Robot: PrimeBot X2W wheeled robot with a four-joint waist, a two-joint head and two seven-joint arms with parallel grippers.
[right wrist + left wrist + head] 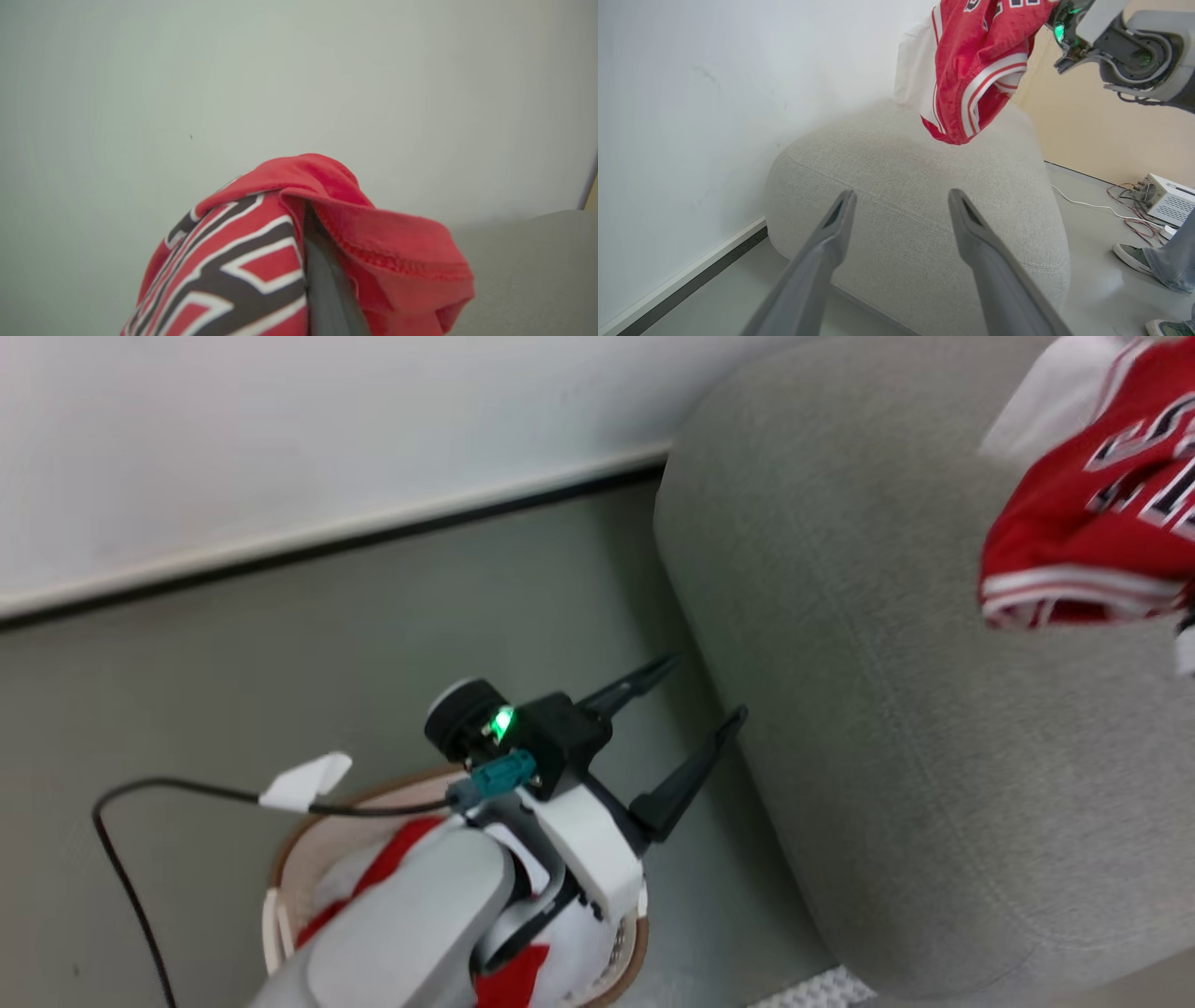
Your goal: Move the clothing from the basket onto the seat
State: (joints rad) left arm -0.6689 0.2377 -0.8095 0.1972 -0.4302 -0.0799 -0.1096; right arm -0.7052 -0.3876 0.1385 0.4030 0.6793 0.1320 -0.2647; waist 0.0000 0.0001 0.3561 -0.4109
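Note:
A red jersey (1092,513) with dark, white-outlined lettering hangs above the grey seat (887,709), its striped hem (985,79) just over the cushion top. My right gripper (306,224) is shut on this jersey (261,266), and the cloth folds over one dark finger (327,284). More red and white clothing (383,873) lies in the cream basket (280,877) on the floor, partly hidden under my left forearm. My left gripper (707,689) is open and holds nothing, above the basket's far side with its fingertips close to the seat's side (915,219).
A white wall with a dark skirting line (373,537) runs behind the basket and seat. A black cable (121,821) loops over the floor by the basket. Right of the seat are a person's shoe (1132,256), a white box (1169,198) and wires.

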